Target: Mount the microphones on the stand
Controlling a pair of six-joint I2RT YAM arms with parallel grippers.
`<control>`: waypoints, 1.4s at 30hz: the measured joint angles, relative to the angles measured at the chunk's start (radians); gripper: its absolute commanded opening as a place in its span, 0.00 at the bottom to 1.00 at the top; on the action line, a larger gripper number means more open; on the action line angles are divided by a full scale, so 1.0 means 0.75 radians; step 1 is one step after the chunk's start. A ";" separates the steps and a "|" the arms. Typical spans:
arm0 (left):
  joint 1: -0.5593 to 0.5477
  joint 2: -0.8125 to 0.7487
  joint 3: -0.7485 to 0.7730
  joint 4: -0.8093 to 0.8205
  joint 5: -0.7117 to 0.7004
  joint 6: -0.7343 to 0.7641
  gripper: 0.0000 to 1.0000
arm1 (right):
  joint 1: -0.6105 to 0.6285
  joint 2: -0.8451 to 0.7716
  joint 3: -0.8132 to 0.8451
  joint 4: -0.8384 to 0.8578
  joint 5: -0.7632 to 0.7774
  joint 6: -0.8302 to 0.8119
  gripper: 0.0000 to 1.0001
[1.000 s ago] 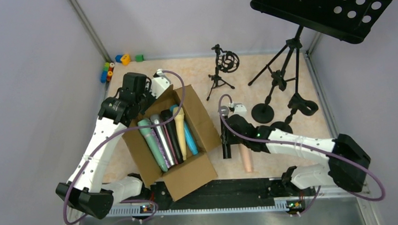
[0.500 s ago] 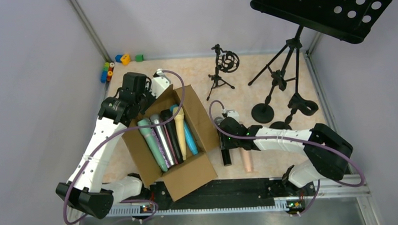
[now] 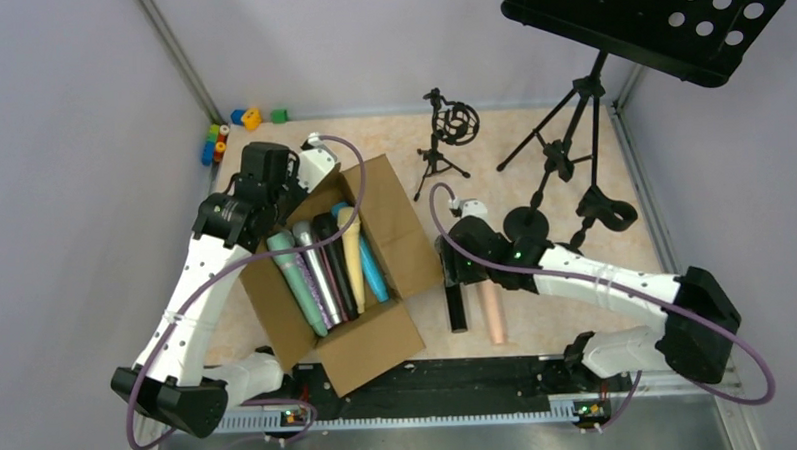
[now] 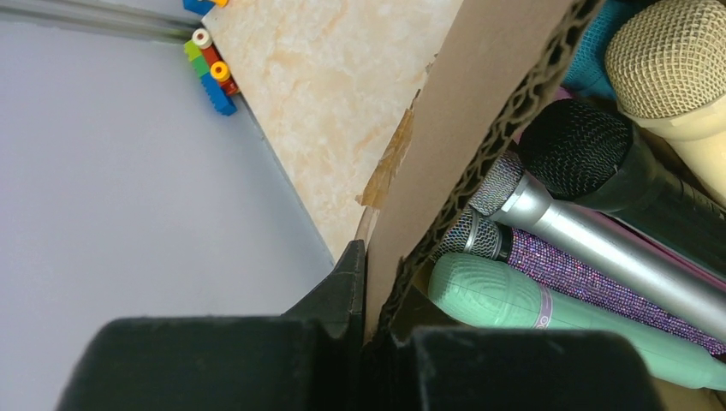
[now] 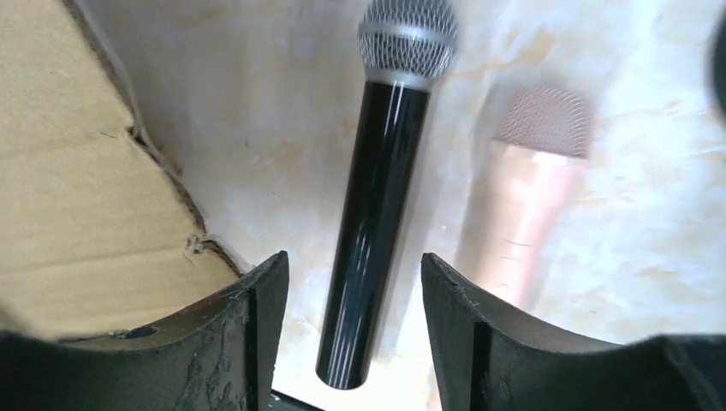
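Note:
Several microphones lie in an open cardboard box: teal, glittery purple, silver, black, yellow and blue. My left gripper is shut on the box's far-left wall. A black microphone with a silver mesh head and a peach microphone lie side by side on the table right of the box. My right gripper is open just above the black microphone's handle end, jaws either side of it, not touching. A small tripod stand with a ring mount stands at the back.
Round-base stands and a clip holder stand right of the right gripper. A tall music stand overhangs the back right. Toy bricks lie in the back left corner. Grey walls enclose the table.
The box has shifted and turned a little to the left with my left gripper on it. My right arm still sits over the black microphone's handle.

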 measured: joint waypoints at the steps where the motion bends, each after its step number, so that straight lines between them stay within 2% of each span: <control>1: 0.003 0.000 0.000 0.002 -0.012 0.001 0.00 | 0.000 -0.026 0.035 -0.046 0.027 -0.016 0.61; 5: 0.013 -0.002 0.000 0.008 -0.060 0.010 0.00 | 0.015 -0.111 0.192 -0.164 0.111 -0.056 0.64; 7: 0.010 -0.007 0.000 0.019 -0.048 0.010 0.00 | 0.061 -0.123 0.303 -0.158 0.141 -0.067 0.65; 8: 0.007 -0.010 0.001 0.023 -0.040 0.010 0.00 | 0.099 -0.120 0.426 -0.138 0.174 -0.076 0.65; 9: 0.006 -0.012 0.001 0.024 -0.036 0.010 0.00 | 0.099 -0.120 0.426 -0.138 0.174 -0.076 0.66; 12: 0.005 -0.013 0.002 0.025 -0.026 0.010 0.00 | 0.291 -0.095 0.552 -0.088 0.239 -0.084 0.67; 19: 0.005 -0.013 0.002 0.025 -0.023 0.011 0.00 | 0.600 -0.031 0.565 0.003 0.430 -0.151 0.68; 22: 0.005 -0.013 0.002 0.025 -0.021 0.011 0.00 | 0.669 0.024 0.563 0.080 0.404 -0.187 0.65; 26: 0.005 -0.013 0.002 0.027 -0.018 0.011 0.00 | 0.669 0.132 0.508 0.281 0.269 -0.252 0.61; 34: 0.005 -0.013 0.002 0.027 -0.013 0.010 0.00 | 0.558 0.515 0.454 0.669 -0.083 -0.302 0.60; 42: 0.005 -0.013 0.002 0.028 -0.010 0.009 0.00 | 0.418 0.659 0.452 0.943 -0.228 -0.232 0.58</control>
